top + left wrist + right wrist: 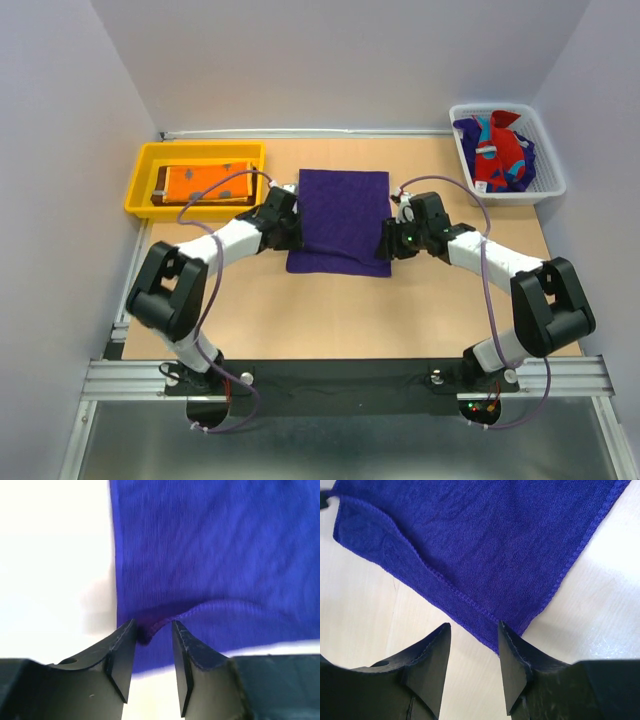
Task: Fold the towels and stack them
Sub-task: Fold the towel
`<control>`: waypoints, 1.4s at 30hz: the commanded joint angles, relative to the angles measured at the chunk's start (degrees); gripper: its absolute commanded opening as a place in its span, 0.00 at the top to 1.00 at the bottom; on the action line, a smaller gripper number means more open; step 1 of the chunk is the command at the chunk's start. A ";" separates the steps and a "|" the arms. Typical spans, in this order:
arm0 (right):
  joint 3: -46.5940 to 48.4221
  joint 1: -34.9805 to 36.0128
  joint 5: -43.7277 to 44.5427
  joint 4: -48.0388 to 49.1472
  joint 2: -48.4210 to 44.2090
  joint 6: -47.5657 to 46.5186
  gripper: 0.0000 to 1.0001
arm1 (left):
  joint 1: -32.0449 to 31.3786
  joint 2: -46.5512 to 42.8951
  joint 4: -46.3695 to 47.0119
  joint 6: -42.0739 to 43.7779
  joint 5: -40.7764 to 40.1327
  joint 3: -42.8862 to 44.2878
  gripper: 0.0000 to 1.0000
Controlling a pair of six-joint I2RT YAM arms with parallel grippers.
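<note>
A deep purple towel (340,218) lies folded and flat in the middle of the table. My left gripper (293,231) is at its left edge. In the left wrist view the jaws (153,628) stand apart, with a raised hump of the towel's hem (165,620) between the tips. My right gripper (386,241) is at the towel's near right edge. It is open (474,628) over bare table, and the towel's corner (520,622) lies just ahead of the right finger. An orange printed towel (200,182) rests folded on a dark brown one (160,192).
The yellow tray (143,182) holding the folded pair sits at the back left. At the back right, a white mesh basket (548,152) holds a red and teal towel (500,155) and a purple one (468,130). Walls enclose the table on three sides.
</note>
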 commanded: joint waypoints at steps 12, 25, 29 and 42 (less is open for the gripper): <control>0.62 -0.13 11.64 4.85 -0.26 9.30 0.52 | -2.26 -20.45 8.22 -13.60 -3.25 -17.62 0.48; -5.18 -0.31 15.71 6.61 -1.67 23.89 0.58 | 0.73 -9.73 12.09 -15.19 -2.29 -11.73 0.53; -6.15 -0.31 13.68 6.87 -0.79 26.44 0.58 | 0.82 -9.20 12.27 -15.01 -1.76 -11.90 0.53; -6.24 -0.22 12.10 8.63 1.84 28.29 0.58 | 0.82 -9.02 12.36 -14.05 -1.41 -12.69 0.53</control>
